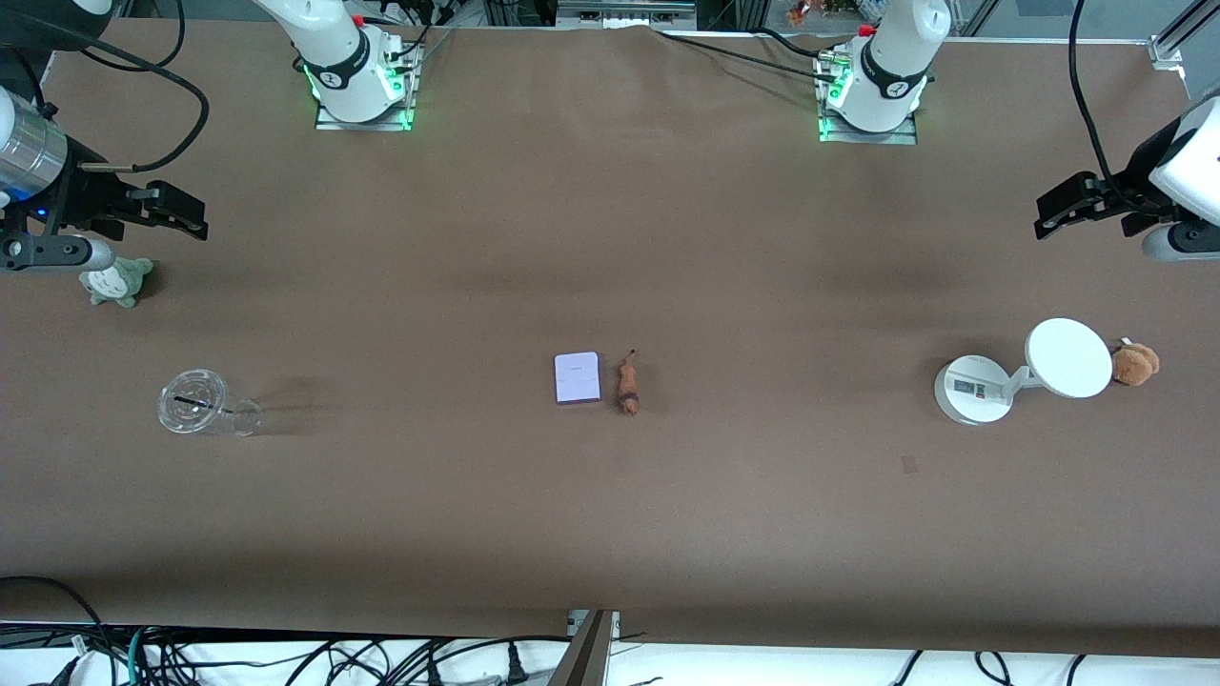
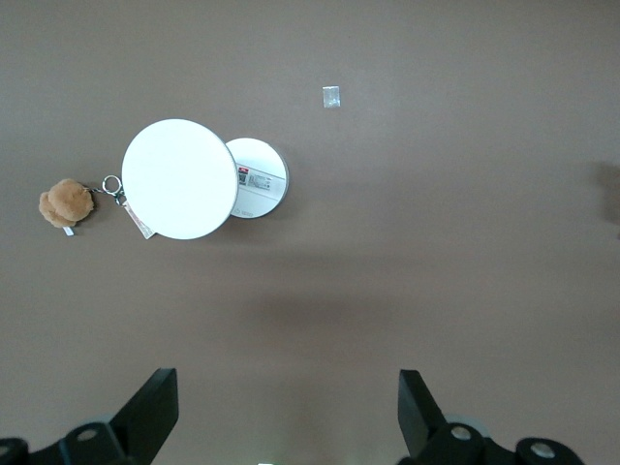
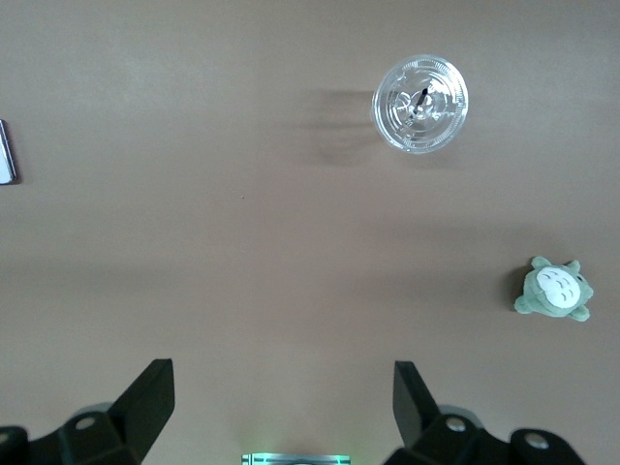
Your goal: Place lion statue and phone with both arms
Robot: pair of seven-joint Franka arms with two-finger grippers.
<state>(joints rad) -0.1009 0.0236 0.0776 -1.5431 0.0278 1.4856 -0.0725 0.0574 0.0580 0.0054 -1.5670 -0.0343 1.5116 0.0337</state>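
phone [image 3: 6, 152] cut by right wrist view's edge, stand's [image 1: 974, 388] label print illegible

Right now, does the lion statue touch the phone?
Apart. The front view shows a strip of bare table between the phone and the lion statue, which lie side by side.

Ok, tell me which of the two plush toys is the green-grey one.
The green-grey plush toy near the right gripper, at the right arm's end. The brown plush toy sits beside the white stand.

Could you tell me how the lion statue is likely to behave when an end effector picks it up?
The lion statue looks slim and rigid, so probably light and stiff. Lying flat beside the phone, it may twist or slip when pinched. Its thin tail seems fragile.
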